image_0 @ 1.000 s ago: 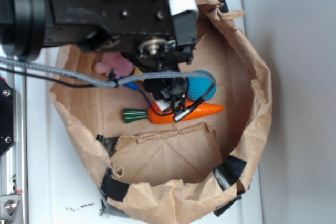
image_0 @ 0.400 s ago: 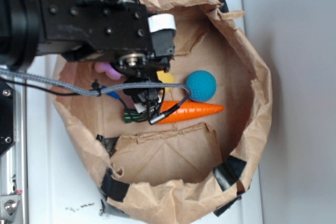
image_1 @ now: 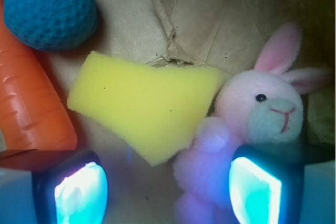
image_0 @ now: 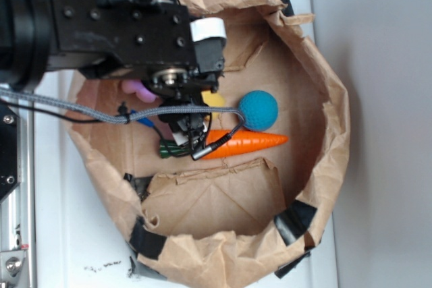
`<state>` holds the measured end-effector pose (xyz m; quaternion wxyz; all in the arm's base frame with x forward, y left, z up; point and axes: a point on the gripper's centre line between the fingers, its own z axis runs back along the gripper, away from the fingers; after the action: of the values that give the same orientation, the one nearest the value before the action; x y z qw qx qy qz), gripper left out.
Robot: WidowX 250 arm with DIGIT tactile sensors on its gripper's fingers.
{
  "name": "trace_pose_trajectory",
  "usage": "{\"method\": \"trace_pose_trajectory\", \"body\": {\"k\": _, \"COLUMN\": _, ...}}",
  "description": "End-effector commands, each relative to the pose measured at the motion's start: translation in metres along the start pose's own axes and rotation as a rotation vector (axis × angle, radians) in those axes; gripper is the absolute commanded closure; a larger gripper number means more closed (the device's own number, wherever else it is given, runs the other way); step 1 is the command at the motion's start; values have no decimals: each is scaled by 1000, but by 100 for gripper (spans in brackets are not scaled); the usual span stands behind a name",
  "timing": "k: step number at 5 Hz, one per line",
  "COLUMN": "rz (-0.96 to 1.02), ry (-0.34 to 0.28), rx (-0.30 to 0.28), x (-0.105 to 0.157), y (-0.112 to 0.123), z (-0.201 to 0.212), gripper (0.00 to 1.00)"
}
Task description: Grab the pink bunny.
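Two pads of our pincer stand wide apart, holding nothing; one overlaps the pink bunny, which touches the yellow sponge.

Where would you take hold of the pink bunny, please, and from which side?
Grip the pink bunny across its round body, below the head, coming straight down from above as the open gripper faces it. The ears are thin and floppy. It sits off-centre near one finger, touching the yellow sponge, so I would shift toward it first.
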<state>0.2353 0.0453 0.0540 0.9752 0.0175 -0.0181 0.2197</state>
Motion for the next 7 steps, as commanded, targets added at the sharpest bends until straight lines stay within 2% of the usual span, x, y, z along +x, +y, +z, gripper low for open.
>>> {"method": "trace_pose_trajectory", "body": {"k": 1, "rz": -46, "ry": -60, "rx": -13, "x": -11, "y": 29, "z": 4, "gripper": 0}}
{"method": "trace_pose_trajectory", "body": {"k": 3, "rz": 16, "ry": -119, "rx": 52, "x": 1, "y": 17, "z": -24, "gripper": 0}}
{"method": "trace_pose_trajectory", "body": {"k": 4, "rz": 16, "ry": -142, "rx": 61, "x": -19, "y": 27, "z": -33, "gripper": 0}}
{"method": "trace_pose_trajectory", "body": {"k": 5, "rz": 33, "ry": -160, "rx": 50, "x": -29, "y": 31, "z": -35, "gripper": 38}}
{"method": "trace_pose_trajectory", "body": {"k": 6, "rz": 53, "ry": -140, "rx": 34, "x": -41, "y": 37, "z": -26, "gripper": 100}}
{"method": "trace_pose_trajectory", "body": {"k": 7, "rz": 55, "ry": -108, "rx": 5, "x": -32, "y": 34, "z": -12, "gripper": 100}}
